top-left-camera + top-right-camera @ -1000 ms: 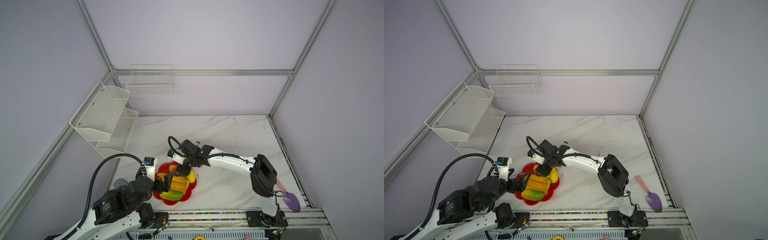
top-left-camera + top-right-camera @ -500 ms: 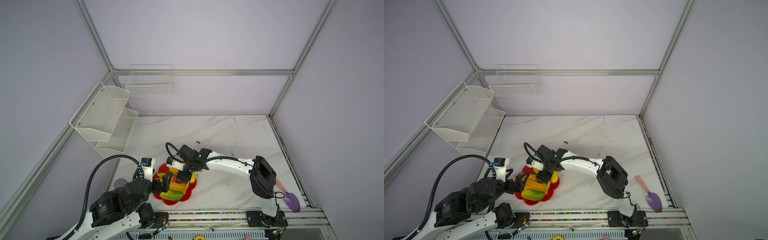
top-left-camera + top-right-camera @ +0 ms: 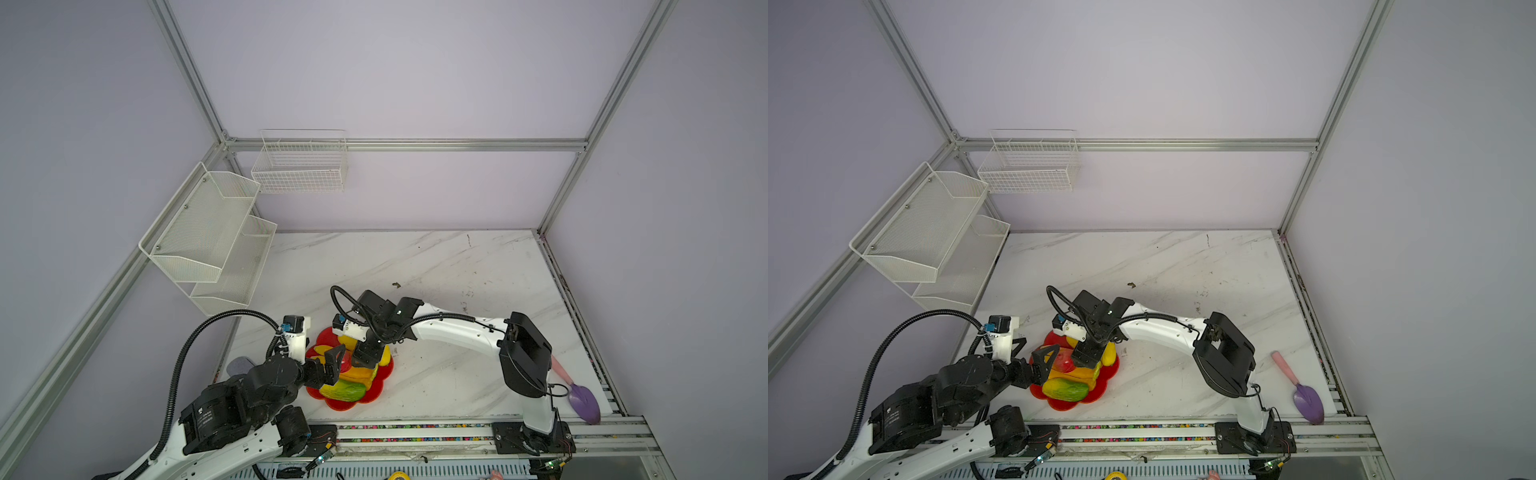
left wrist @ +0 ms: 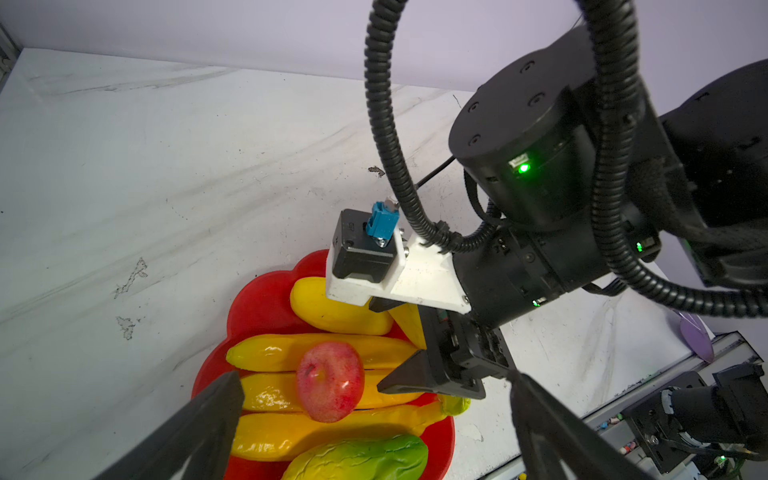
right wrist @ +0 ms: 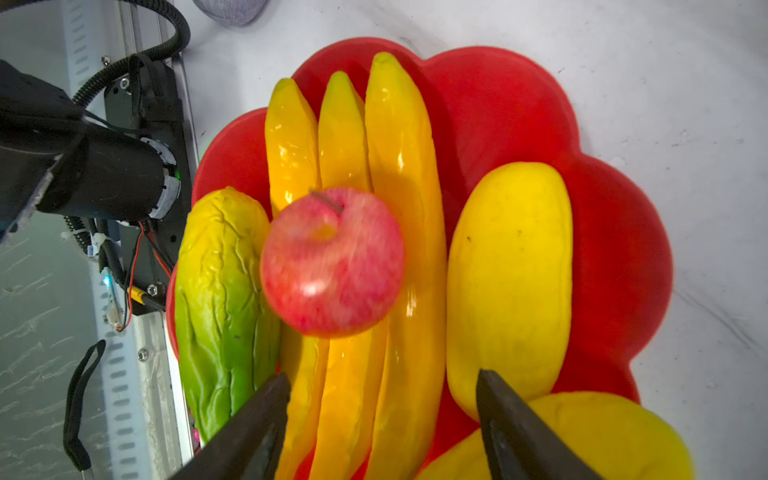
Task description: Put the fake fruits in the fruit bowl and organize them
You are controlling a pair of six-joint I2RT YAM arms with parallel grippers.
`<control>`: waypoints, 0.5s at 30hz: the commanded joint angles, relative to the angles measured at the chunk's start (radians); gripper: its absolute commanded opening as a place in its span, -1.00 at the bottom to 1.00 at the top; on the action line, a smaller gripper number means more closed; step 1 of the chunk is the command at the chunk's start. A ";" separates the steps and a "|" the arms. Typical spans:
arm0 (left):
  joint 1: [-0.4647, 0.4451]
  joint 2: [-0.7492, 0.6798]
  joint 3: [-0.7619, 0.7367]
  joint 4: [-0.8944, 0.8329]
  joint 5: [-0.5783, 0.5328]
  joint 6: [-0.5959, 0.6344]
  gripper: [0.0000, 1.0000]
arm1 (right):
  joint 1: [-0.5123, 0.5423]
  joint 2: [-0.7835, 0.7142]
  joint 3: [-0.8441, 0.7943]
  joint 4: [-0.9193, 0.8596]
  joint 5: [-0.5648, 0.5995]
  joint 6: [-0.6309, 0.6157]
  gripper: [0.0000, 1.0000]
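Apple rests atop the bananas in the fruit bowl. Right gripper hangs over it, jaws apart, empty; left gripper, at the bowl's 9 o'clock, gapes wide, empty.

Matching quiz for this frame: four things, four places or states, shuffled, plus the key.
1 apple
2 green-yellow mango
3 purple trowel
4 left gripper

A open, holding nothing
B on top of the bananas
C at the table edge, outside the bowl
D in the bowl, alongside the bananas

Pairs: 1-B, 2-D, 3-C, 4-A
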 commanded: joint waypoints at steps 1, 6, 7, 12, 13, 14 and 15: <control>0.003 -0.011 0.054 0.037 0.002 0.012 1.00 | -0.008 -0.115 -0.007 0.083 0.038 0.010 0.54; 0.004 -0.014 0.035 0.080 -0.016 0.038 1.00 | -0.103 -0.291 -0.123 0.268 0.074 0.133 0.67; 0.003 -0.007 0.028 0.100 -0.022 0.047 1.00 | -0.131 -0.326 -0.158 0.314 0.084 0.170 0.68; 0.002 0.174 -0.024 0.250 -0.037 0.107 1.00 | -0.438 -0.525 -0.438 0.560 0.154 0.450 0.85; 0.002 0.226 -0.021 0.277 -0.040 0.125 1.00 | -0.493 -0.557 -0.485 0.590 0.151 0.484 0.94; 0.005 0.286 -0.014 0.312 -0.046 0.149 1.00 | -0.547 -0.588 -0.526 0.615 0.161 0.512 0.95; 0.012 0.341 0.000 0.353 -0.043 0.180 1.00 | -0.597 -0.600 -0.556 0.625 0.185 0.533 0.94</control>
